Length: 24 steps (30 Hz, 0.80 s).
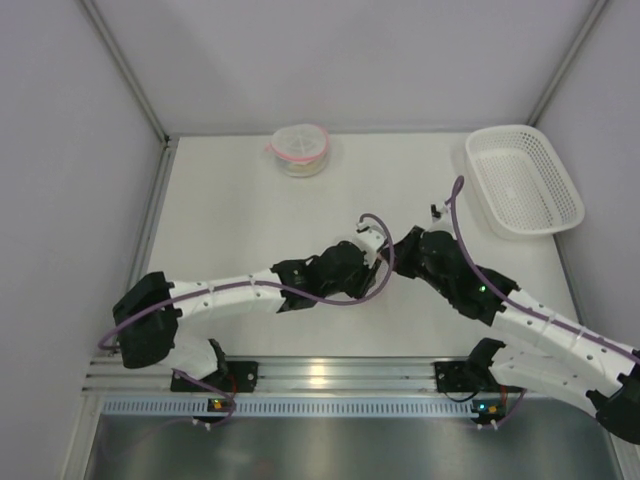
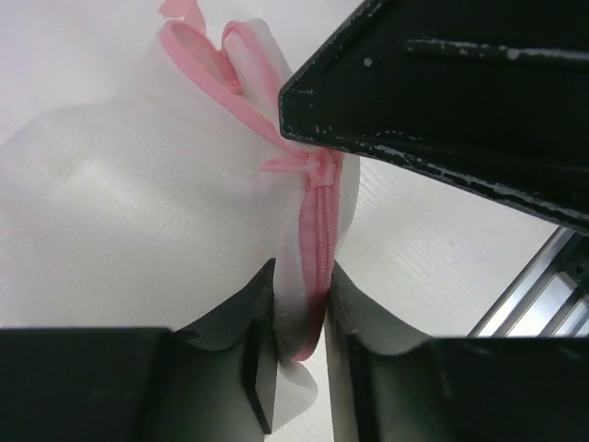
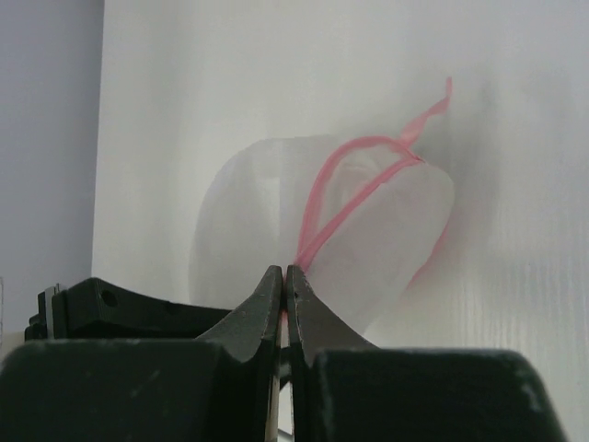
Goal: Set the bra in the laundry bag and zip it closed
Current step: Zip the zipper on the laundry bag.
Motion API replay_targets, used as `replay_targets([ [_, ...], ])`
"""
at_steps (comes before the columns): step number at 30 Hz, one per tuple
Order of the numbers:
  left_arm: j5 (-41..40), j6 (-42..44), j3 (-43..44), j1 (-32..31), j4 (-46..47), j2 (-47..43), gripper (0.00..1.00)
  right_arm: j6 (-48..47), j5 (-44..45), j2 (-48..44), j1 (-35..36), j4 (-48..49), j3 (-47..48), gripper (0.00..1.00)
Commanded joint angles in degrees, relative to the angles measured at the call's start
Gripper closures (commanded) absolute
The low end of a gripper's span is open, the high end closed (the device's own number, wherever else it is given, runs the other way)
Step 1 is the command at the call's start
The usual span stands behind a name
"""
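The left end effector (image 2: 301, 313) straddles the pink zipper (image 2: 319, 221) of the white laundry bag (image 2: 120, 212).

White mesh laundry bag (image 2: 120, 212), bunched upright at centre of table (image 1: 230, 220), pink zipper (image 2: 319, 230) partly closed.

No legible text, no readable labels, brands, numbers or signs
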Motion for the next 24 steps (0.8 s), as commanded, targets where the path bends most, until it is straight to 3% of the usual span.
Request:
replay_targets([
  [1, -3.56, -0.57, 0.40, -0.18, 2.45, -1.30, 0.74, 0.65, 1.09, -1.46, 1.03, 1.18, 2.50, 1.00],
  [2, -3.30, -0.22, -0.66, -0.18, 3.68, -2.09, 0.88, 0.30, 1.18, -1.46, 1.12, 0.83, 2.59, 1.00],
  [4, -2.42, 0.40, -5.20, -0.18, 8.67, -5.86, 0.99, 0.03, 1.71, -1.63, 1.03, -0.49, 2.59, 1.00],
  [6, -1.02, 1.27, -11.43, -0.18, 12.38, -10.33, 1.00, -0.93, 2.49, -1.81, 1.03, -2.15, 3.20, 0.93],
  [9, 2.76, 2.76, -18.30, -0.18, 18.97, -14.39, 1.00, -2.78, 2.24, -1.98, 0.60, -4.01, 4.43, 0.64],
  [13, 6.19, 6.11, -22.81, -0.18, 20.66, -15.81, 1.00, -6.55, -1.27, -1.81, -0.02, -3.57, 6.19, 0.47],
  [17, 8.65, 9.10, -25.80, -0.18, 22.15, -16.60, 1.00, -11.99, -8.29, 0.47, -0.29, 1.17, 6.72, 0.43],
  [21, 13.29, 12.43, -27.21, -0.18, 22.77, -18.09, 1.00, -19.20, -21.79, 4.68, -0.29, 9.06, 5.58, 0.41],
  [24, 15.42, 13.49, -26.51, -0.18, 21.45, -19.49, 1.00, -25.97, -27.02, 6.88, -0.20, 8.39, 6.19, 0.43],
])
